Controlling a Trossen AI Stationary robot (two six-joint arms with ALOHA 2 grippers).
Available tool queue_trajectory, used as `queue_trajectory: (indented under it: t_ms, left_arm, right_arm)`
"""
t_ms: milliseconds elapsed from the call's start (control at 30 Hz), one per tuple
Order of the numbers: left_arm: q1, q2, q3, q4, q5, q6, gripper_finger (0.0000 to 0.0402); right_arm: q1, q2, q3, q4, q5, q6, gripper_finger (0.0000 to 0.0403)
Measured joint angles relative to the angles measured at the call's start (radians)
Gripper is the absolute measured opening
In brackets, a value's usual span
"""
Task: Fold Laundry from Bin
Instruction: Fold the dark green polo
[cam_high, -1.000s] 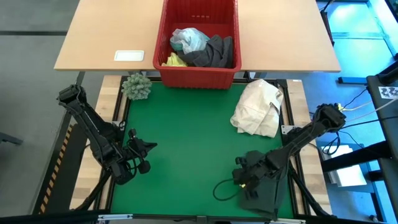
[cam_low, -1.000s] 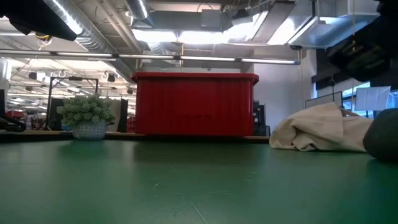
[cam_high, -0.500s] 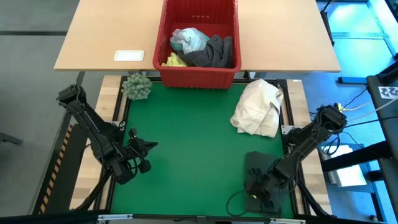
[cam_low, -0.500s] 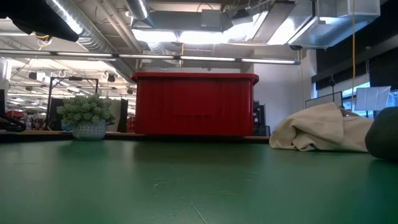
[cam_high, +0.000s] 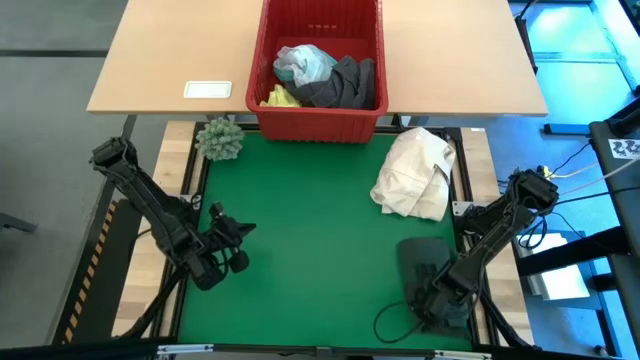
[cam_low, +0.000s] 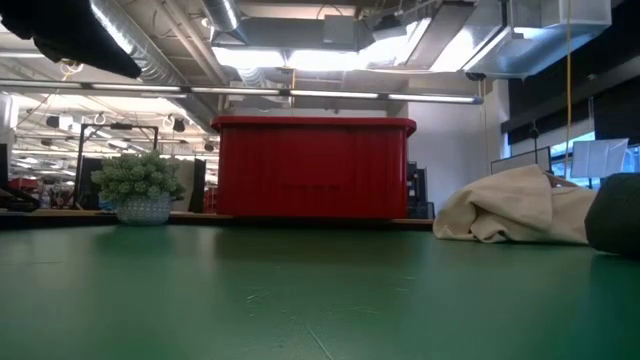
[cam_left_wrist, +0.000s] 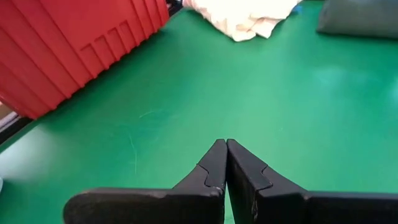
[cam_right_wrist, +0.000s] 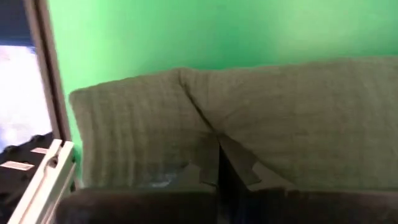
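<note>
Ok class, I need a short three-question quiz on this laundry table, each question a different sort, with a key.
1. True or false: the bright red slotted plastic bin is empty.
2. Which lies beside the cream-white cloth bundle: A a folded dark green-black garment, B a yellow towel?
3. Fill in: the left gripper hangs shut over the ____ mat.

Key: 1 false, it holds grey, turquoise and yellow laundry. 2 A, by the shut right gripper. 3 green.

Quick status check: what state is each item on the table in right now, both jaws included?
Bin: upright, holding crumpled grey, turquoise and yellow laundry.
Dark garment: folded flat on the mat's right edge.
Cream bundle: crumpled on the mat.
Left gripper: jaws shut, empty.
Right gripper: jaws shut, at the dark garment.
</note>
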Motion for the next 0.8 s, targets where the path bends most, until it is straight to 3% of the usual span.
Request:
queue_trajectory:
  t_ms: [233,600,800]
  left_arm:
    - [0.006,0.000,0.000,0.022,0.033,0.000,0.0002]
    - [0.007,0.000,0.000,0.036,0.030,0.009,0.0002]
    - [0.023,0.000,0.000,0.057,0.059,0.018,0.0002]
  right_arm:
    - [0.000,0.000,0.019,0.042,-0.047,0.131,0.0000]
    - [-0.057,0.000,0.060,0.020,0.013,0.072,0.0000]
    - [-0.135,0.000,0.060,0.022,0.138,-0.053,0.0000]
